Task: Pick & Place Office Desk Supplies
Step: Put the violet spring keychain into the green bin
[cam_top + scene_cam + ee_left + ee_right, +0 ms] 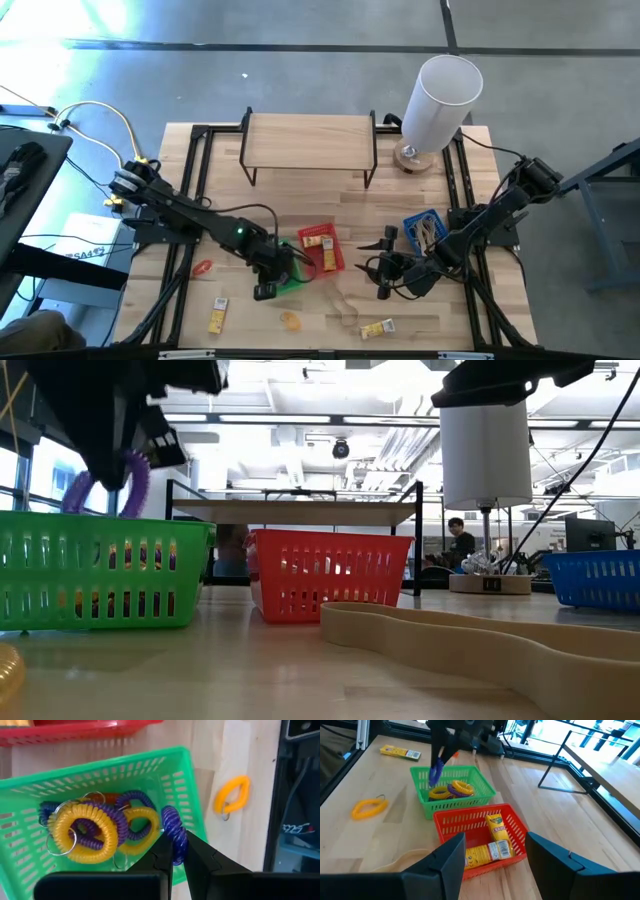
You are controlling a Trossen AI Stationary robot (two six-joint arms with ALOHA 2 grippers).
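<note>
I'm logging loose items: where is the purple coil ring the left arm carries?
The purple coil ring is pinched in the left tool, at the green basket's rim, beside the red basket.

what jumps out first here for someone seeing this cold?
The left end effector, shut on a purple coil ring, hangs over the rim of a green basket already holding yellow and purple coils. A red basket with crayon packets sits beside it. A tall white cylinder stands at the table's far right corner.
</note>
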